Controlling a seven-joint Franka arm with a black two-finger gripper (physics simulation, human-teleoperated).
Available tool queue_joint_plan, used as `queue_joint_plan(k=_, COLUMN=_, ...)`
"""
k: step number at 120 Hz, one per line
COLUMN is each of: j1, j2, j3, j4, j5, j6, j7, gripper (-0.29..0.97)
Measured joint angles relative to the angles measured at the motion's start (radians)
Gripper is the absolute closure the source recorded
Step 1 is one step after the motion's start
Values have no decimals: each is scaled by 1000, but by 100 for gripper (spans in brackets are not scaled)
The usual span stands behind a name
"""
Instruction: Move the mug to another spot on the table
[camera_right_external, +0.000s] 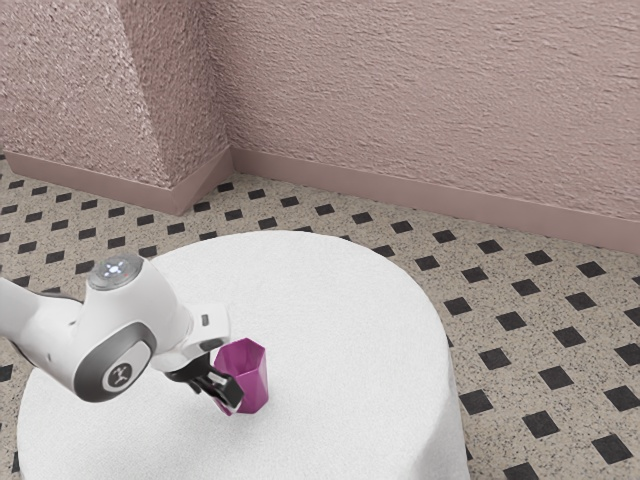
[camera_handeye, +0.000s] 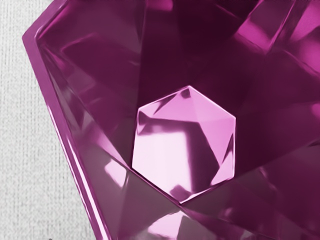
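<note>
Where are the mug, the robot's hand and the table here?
mug (camera_right_external: 252, 385), exterior view, outer side wall
hand (camera_right_external: 218, 388), exterior view, black tip
table (camera_right_external: 330, 300), exterior view, bare white top

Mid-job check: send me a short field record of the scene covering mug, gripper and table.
mug: magenta, faceted, opening up, empty inside with a hexagonal base
mug location: on the table, toward the exterior view's left and near edge
gripper: at the mug's rim on the arm's side; whether it grips is unclear
table: round, white
</note>
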Motion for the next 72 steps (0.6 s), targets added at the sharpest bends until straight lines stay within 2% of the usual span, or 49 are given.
queue_joint_plan(k=24, j1=0, j2=1, j3=-2, j4=2, j5=-3, j6=1, j7=-6, gripper=31)
queue_joint_plan(k=40, j1=0, j2=1, j3=-2, j4=2, j5=-4, j6=2, j7=-9, gripper=50)
queue_joint_plan(k=72, j1=1, j2=-11, j3=-1, j4=13, j5=-2, j6=1, j7=-13, gripper=59)
